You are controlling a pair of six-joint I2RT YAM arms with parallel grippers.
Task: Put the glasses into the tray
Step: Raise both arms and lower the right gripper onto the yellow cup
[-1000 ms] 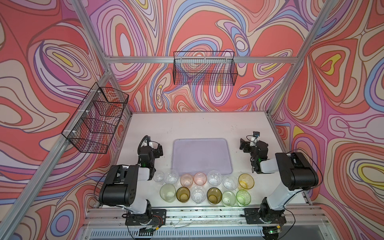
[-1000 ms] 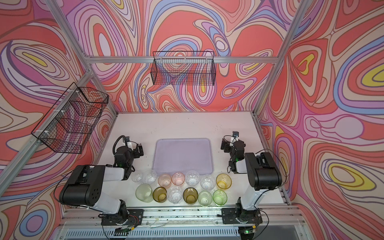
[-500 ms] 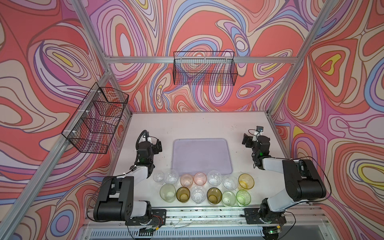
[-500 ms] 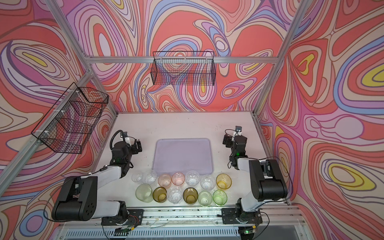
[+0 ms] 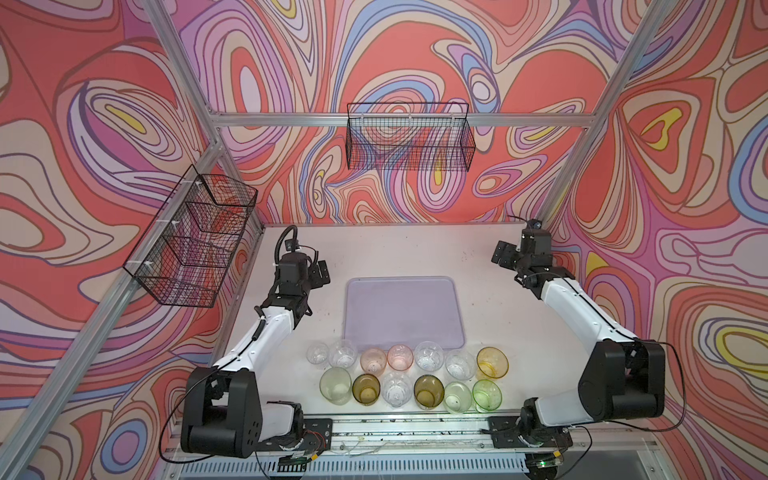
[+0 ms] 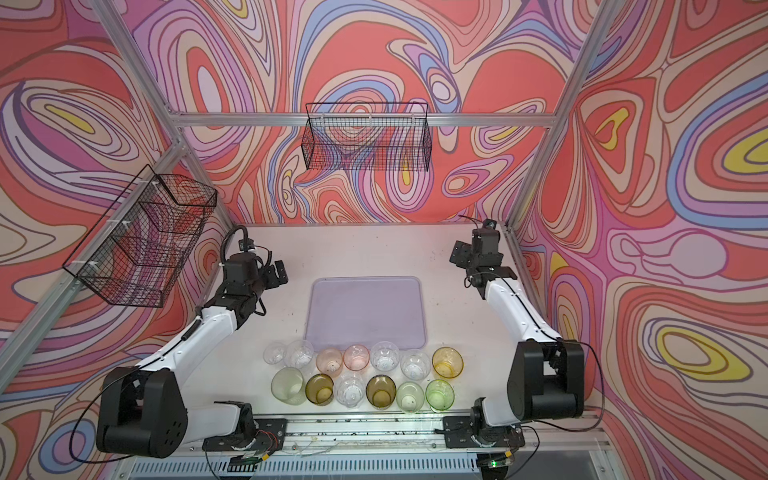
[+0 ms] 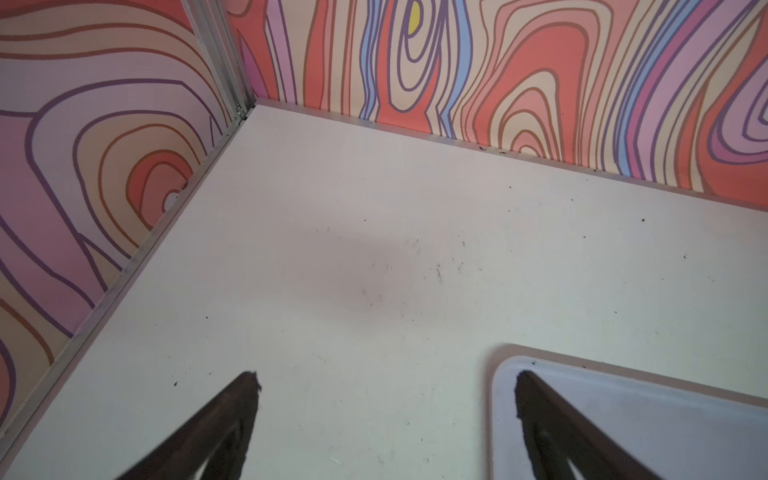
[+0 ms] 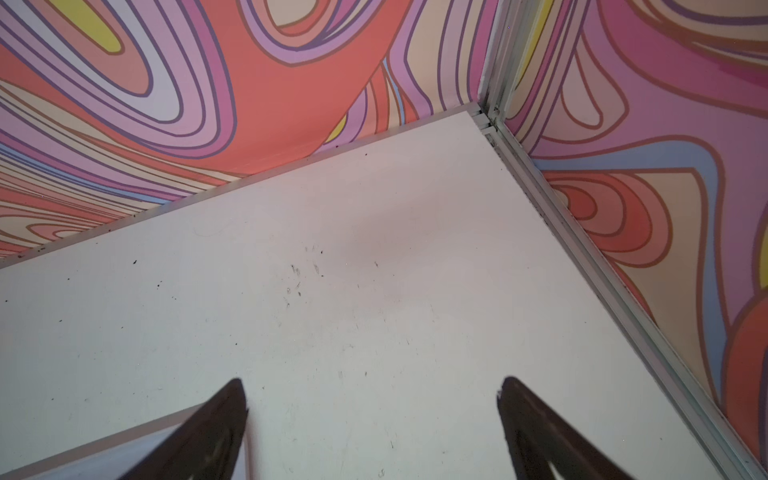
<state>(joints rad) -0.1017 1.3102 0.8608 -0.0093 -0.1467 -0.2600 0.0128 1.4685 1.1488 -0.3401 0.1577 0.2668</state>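
Observation:
The glasses stand upright in two rows near the table's front edge in both top views, from a clear one (image 5: 344,354) (image 6: 300,353) to an amber one (image 5: 492,362) (image 6: 447,362); the front row includes an olive-brown one (image 5: 428,390) and a green one (image 5: 487,395). The lavender tray (image 5: 403,316) (image 6: 365,311) lies just behind them with nothing on it. My left gripper (image 5: 319,274) (image 6: 275,272) (image 7: 386,378) hovers open left of the tray's far corner (image 7: 623,415). My right gripper (image 5: 505,254) (image 6: 462,253) (image 8: 372,384) hangs open beyond the tray's right side, holding nothing.
A black wire basket (image 5: 409,141) hangs on the back wall and another (image 5: 191,245) on the left wall. Aluminium frame posts stand at the back corners (image 7: 220,62) (image 8: 498,54). Bare white tabletop (image 5: 395,249) lies behind the tray.
Both arms have unfolded from near the glasses and reached up and toward the back, the right drifting right. Both grippers stayed open.

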